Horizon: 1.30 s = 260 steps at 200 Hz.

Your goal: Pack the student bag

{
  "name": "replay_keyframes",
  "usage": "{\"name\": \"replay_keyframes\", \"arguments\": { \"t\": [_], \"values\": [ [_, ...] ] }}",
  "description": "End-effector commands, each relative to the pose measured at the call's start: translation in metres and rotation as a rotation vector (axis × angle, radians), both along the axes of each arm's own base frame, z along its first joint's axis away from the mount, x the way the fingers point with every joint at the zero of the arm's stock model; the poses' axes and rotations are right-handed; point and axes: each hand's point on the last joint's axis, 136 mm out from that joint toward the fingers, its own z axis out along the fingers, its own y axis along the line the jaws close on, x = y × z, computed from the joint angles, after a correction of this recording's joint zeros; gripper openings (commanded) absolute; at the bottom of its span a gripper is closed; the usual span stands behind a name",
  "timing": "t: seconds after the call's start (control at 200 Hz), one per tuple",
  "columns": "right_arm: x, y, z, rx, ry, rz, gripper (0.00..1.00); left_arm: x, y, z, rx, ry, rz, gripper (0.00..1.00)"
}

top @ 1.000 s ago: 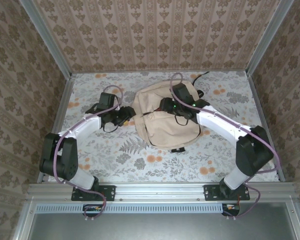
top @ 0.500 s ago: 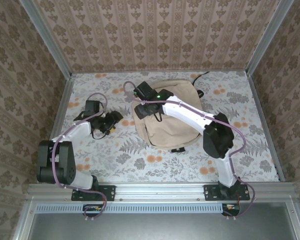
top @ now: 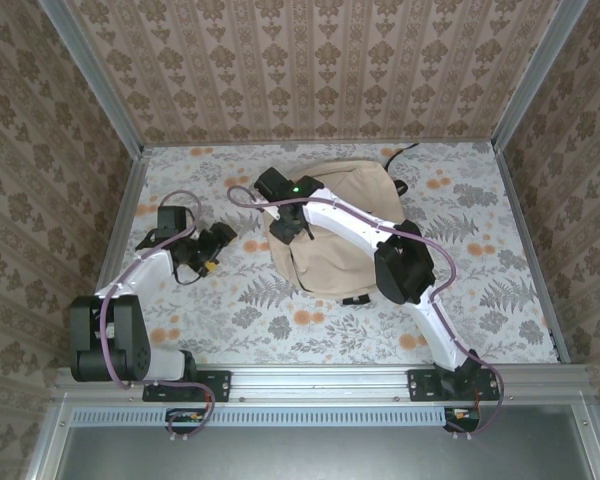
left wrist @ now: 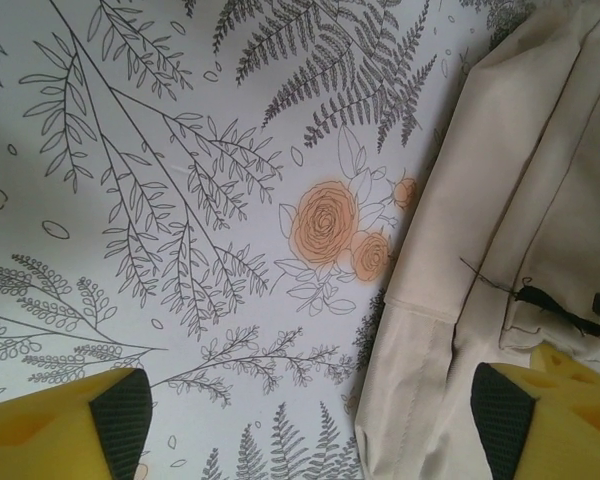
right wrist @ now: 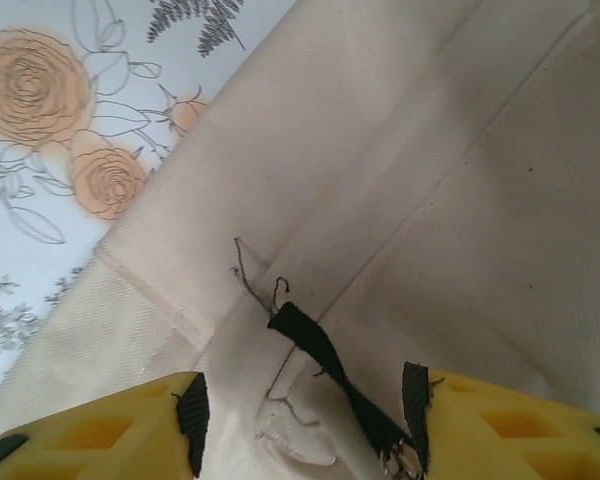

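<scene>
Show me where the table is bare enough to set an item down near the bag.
Widest bare patch: the table right of the student bag, out to the right wall. Another: the near strip between the bag and the arm bases. Crowded: the bag's left edge, where the left gripper and right gripper sit close together.

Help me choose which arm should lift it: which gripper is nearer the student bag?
Right. The right gripper is over the student bag, straddling its black tab; the left gripper is over the tablecloth beside it.
</scene>
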Motion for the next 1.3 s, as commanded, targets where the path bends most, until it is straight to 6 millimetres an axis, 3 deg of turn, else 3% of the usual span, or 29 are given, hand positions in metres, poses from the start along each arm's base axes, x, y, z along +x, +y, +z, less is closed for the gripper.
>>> {"name": "replay_keyframes", "arguments": {
  "t": [0.0, 0.215, 0.405, 0.59, 0.83, 0.905, 1.02, 1.065, 1.295],
  "values": [
    [0.006, -0.007, -0.005, -0.089, -0.033, 0.028, 0.56, -0.009, 0.003, 0.0, 0.014, 0.011, -0.011, 0.9],
    [0.013, -0.009, -0.014, -0.123, -0.055, 0.033, 0.5, -0.01, 0.004, 0.004, 0.025, -0.006, -0.012, 0.98],
    [0.026, -0.013, -0.011, -0.149, -0.123, 0.0, 0.35, -0.011, 0.003, 0.007, 0.02, -0.017, -0.02, 1.0],
    [0.035, -0.013, 0.012, -0.104, -0.203, -0.056, 0.16, -0.011, -0.003, 0.008, -0.005, -0.023, -0.044, 1.0],
    [0.034, -0.01, 0.039, 0.019, -0.252, -0.119, 0.01, -0.008, -0.014, 0.009, -0.035, -0.026, -0.086, 1.0],
    [0.028, -0.007, 0.036, 0.033, -0.216, -0.1, 0.06, -0.006, -0.019, 0.01, -0.036, -0.027, -0.104, 1.0],
    [0.014, -0.006, 0.023, 0.017, -0.125, -0.064, 0.34, -0.005, -0.023, 0.01, -0.035, -0.027, -0.114, 1.0],
    [0.01, -0.007, 0.016, -0.001, -0.098, -0.057, 0.41, -0.004, -0.023, 0.01, -0.034, -0.026, -0.116, 1.0],
    [0.013, -0.019, -0.007, -0.094, -0.097, -0.079, 0.43, -0.005, -0.025, 0.007, -0.033, -0.017, -0.12, 1.0]
  ]
}}
